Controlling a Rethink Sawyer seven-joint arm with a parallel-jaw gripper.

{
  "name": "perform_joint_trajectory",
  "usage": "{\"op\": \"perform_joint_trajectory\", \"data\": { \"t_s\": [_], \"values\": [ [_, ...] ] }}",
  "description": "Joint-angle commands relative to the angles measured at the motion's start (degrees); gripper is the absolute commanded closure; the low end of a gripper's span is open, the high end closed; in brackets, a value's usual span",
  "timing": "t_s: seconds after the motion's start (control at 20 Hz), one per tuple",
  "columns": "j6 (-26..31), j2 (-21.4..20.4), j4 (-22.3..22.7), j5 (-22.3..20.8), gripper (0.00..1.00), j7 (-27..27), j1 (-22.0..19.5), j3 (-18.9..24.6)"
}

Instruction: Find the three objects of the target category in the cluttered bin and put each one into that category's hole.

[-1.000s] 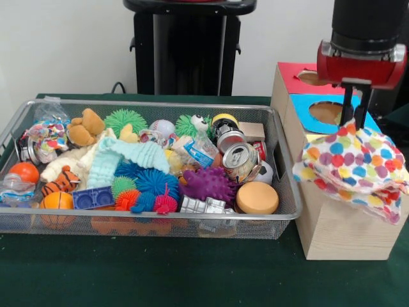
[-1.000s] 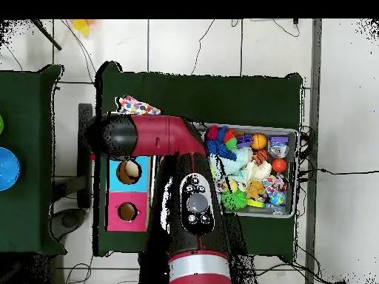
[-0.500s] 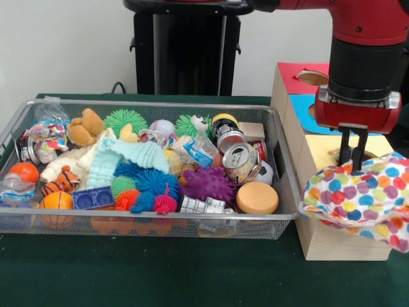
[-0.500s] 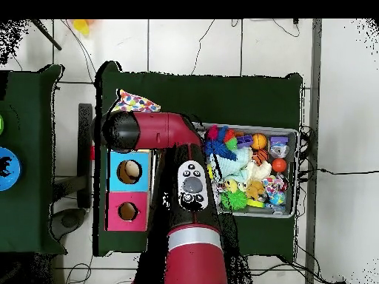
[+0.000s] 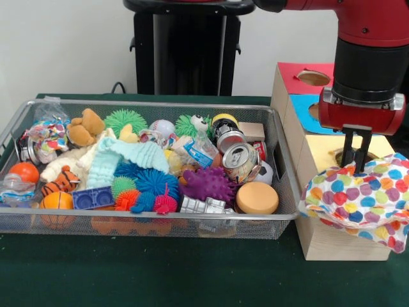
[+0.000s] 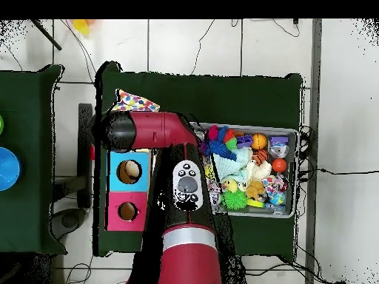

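Shifting slightly since half a second ago: red and black arm's gripper point(image 5: 355, 155) sitting a touch right and lower, cloth draping a bit differently, bin contents staying put. Clamping the white polka-dot fabric cloth point(image 5: 358, 195) between closed fingers, pinching its top bunch. Hanging the cloth directly below the pincer, over the yellow panel point(image 5: 323, 148) of the wooden sorting box point(image 5: 332, 233), with the yellow hole mostly hidden behind cloth and fingers, so cannot tell exact alignment. Spreading the cloth's long axis sideways, toward the picture's right edge, past the box's side; likely needing a straight-down release, risking cloth snagging on the rim. Counting one arm only. Counting three coloured panels on the box: red panel point(image 5: 300, 73), blue panel point(image 5: 307, 105), yellow. Counting two round holes clearly open in the overhead view. Seeing in the silver wire mesh bin point(image 5: 160, 224): one mint knitted cloth point(image 5: 124, 157), one purple spiky ball point(image 5: 208, 183), one crushed silver can point(image 5: 239, 158), one tan round sponge point(image 5: 257, 197), plus other clutter too jumbled for counting.
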Motion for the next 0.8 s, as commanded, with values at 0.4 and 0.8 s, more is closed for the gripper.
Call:
{"op": "perform_joint_trajectory", "data": {
  "t_s": [0.4,0.8],
  "values": [
    [0.6,-0.9,7.9,-0.3,1.0,7.3,0.2,-1.0],
    [1.5,-3.0,9.7,0.3,1.0,7.5,0.7,-1.2]
  ]
}}
